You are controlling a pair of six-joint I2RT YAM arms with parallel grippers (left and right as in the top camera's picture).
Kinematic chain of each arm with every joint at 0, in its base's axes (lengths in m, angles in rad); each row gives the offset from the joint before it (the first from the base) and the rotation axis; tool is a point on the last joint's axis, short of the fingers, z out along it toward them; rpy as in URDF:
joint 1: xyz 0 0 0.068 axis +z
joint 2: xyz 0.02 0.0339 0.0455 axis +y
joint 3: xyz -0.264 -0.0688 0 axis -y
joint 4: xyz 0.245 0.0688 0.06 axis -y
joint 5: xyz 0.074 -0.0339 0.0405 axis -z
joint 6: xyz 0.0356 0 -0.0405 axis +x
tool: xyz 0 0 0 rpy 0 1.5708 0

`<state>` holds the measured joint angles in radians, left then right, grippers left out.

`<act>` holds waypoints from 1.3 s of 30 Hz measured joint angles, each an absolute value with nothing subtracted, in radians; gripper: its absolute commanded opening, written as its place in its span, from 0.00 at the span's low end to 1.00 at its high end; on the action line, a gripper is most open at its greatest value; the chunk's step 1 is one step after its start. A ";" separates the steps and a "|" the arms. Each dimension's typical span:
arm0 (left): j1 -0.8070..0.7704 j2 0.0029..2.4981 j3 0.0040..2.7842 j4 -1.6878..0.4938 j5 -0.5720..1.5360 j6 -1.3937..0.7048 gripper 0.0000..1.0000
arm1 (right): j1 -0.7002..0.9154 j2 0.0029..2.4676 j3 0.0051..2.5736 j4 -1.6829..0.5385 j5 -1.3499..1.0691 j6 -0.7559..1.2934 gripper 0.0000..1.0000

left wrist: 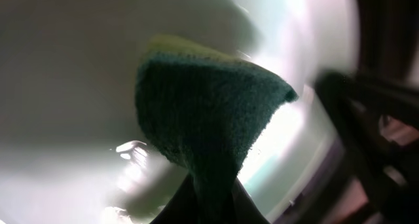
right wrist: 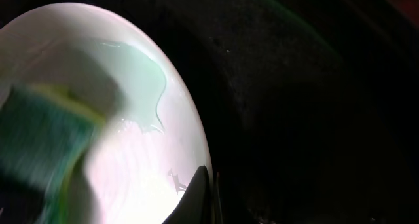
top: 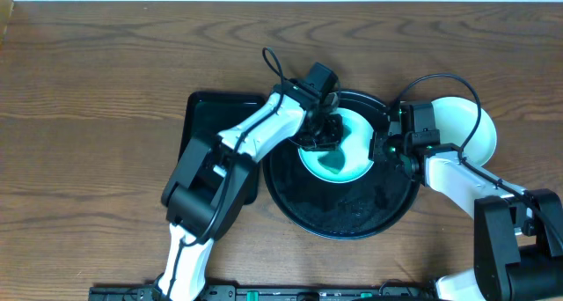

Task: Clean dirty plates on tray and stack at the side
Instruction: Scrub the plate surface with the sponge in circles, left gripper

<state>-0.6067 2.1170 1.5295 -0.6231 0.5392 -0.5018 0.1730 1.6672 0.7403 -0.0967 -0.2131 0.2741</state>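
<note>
A pale mint-green plate (top: 356, 138) lies on the round black tray (top: 343, 213). My left gripper (top: 321, 132) is shut on a green sponge with a yellow back (left wrist: 203, 112) and presses it against the plate's inner face (left wrist: 65, 86). My right gripper (top: 380, 149) is shut on the plate's right rim; in the right wrist view its fingers (right wrist: 200, 194) pinch the edge of the plate (right wrist: 144, 126), with the sponge (right wrist: 39, 145) blurred at the left. A white plate (top: 457, 129) sits on the table just right of the tray, behind the right arm.
A smaller rectangular black tray (top: 207, 125) lies left of the round one, partly under the left arm. Wet specks dot the round tray's front. Bare wooden table (top: 88, 116) stretches to the left and back.
</note>
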 measured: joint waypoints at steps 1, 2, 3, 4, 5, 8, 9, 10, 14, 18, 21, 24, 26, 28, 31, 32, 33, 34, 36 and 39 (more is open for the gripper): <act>-0.612 2.098 1.526 -0.625 0.538 -0.502 0.11 | 0.174 1.667 0.740 -0.096 -0.216 0.274 0.01; -0.618 2.069 1.526 -0.625 0.533 -0.501 0.11 | 0.174 1.667 0.740 -0.096 -0.217 0.274 0.01; -0.619 2.048 1.526 -0.624 0.529 -0.501 0.11 | 0.174 1.667 0.740 -0.096 -0.218 0.274 0.01; -0.619 2.019 1.526 -0.624 0.519 -0.501 0.11 | 0.174 1.667 0.740 -0.096 -0.218 0.274 0.01; -0.619 1.993 1.526 -0.624 0.508 -0.500 0.11 | 0.174 1.667 0.740 -0.096 -0.219 0.274 0.01; -0.617 1.920 1.526 -0.627 0.453 -0.497 0.11 | 0.174 1.667 0.740 -0.095 -0.221 0.274 0.01; -0.616 1.902 1.526 -0.630 0.429 -0.497 0.12 | 0.174 1.667 0.740 -0.095 -0.222 0.274 0.01; -0.616 1.888 1.526 -0.636 0.405 -0.497 0.11 | 0.174 1.667 0.740 -0.095 -0.223 0.274 0.01; -0.616 1.869 1.526 -0.654 0.301 -0.497 0.12 | 0.174 1.667 0.740 -0.095 -0.226 0.274 0.01; -0.616 1.870 1.522 -0.662 0.206 -0.497 0.11 | 0.174 1.667 0.740 -0.095 -0.226 0.274 0.01; -0.616 1.870 1.510 -0.662 0.162 -0.497 0.12 | 0.174 1.667 0.740 -0.095 -0.228 0.274 0.01; -0.616 1.870 1.495 -0.662 0.142 -0.497 0.11 | 0.174 1.667 0.740 -0.095 -0.229 0.274 0.01; -0.616 1.870 1.487 -0.662 0.131 -0.497 0.11 | 0.174 1.667 0.740 -0.094 -0.229 0.274 0.01; -0.616 1.870 1.485 -0.662 0.125 -0.497 0.11 | 0.174 1.667 0.740 -0.094 -0.234 0.274 0.01; -0.616 1.870 1.485 -0.661 0.123 -0.497 0.12 | 0.174 1.667 0.740 -0.094 -0.250 0.274 0.01; -0.616 1.870 1.485 -0.661 0.123 -0.497 0.12 | 0.174 1.667 0.740 -0.093 -0.253 0.274 0.01; -0.616 1.870 1.485 -0.661 0.124 -0.497 0.11 | 0.174 1.667 0.740 -0.093 -0.256 0.274 0.01; -0.616 1.870 1.485 -0.661 0.124 -0.497 0.11 | 0.175 1.667 0.740 -0.093 -0.259 0.274 0.01; -0.616 1.870 1.485 -0.661 0.123 -0.497 0.12 | 0.174 1.667 0.740 -0.093 -0.263 0.274 0.01; -0.616 1.870 1.484 -0.661 0.123 -0.497 0.11 | 0.175 1.667 0.740 -0.093 -0.265 0.275 0.01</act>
